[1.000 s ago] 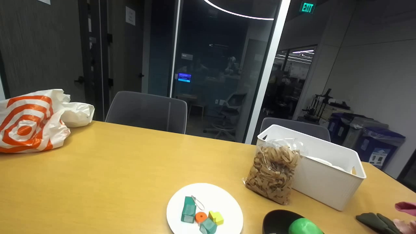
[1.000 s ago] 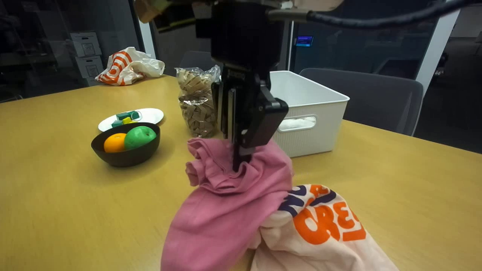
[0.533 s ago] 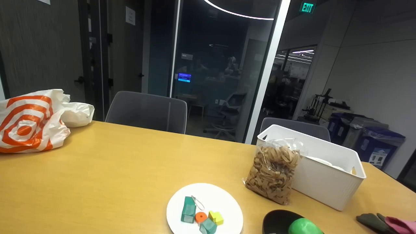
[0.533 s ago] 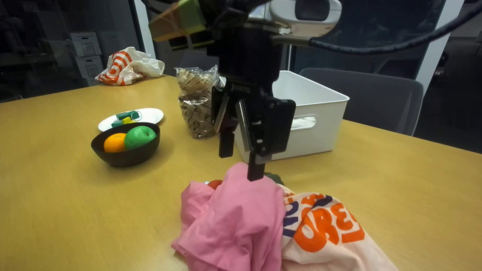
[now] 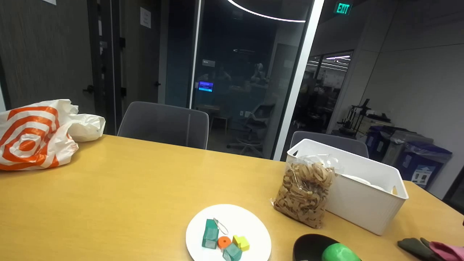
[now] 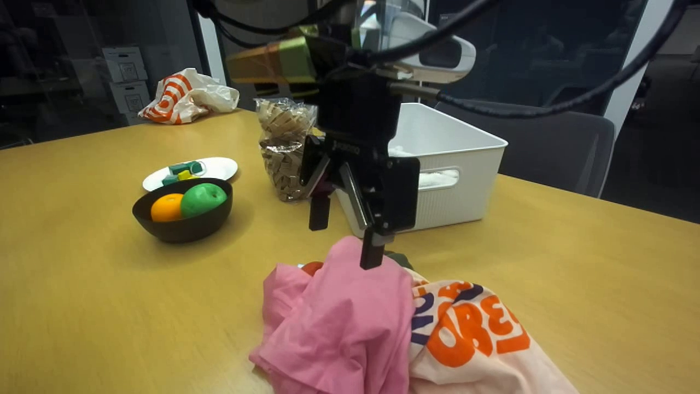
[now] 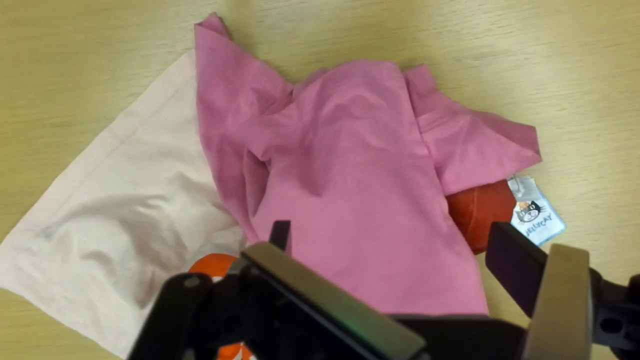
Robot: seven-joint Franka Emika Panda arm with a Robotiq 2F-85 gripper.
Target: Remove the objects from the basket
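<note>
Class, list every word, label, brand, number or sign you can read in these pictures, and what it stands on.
"EXIT": lit green sign.
"JELLYCAT": white tag beside the pink cloth.
"O" and "E", among partly unclear letters: cream cloth.
Too small or blurred to read: lettering above the jaws, blue screen, door paper, bin label, box labels.
No number is legible.

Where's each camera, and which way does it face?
An exterior view: above the table, looking across it, white basket right of centre; no clear robot part shows.
An exterior view: near the pink cloth, facing the basket; the open gripper and part of the arm show.
Wrist view: on the arm, looking down at that cloth; both fingers show.
Both exterior views share the basket and bowl.
</note>
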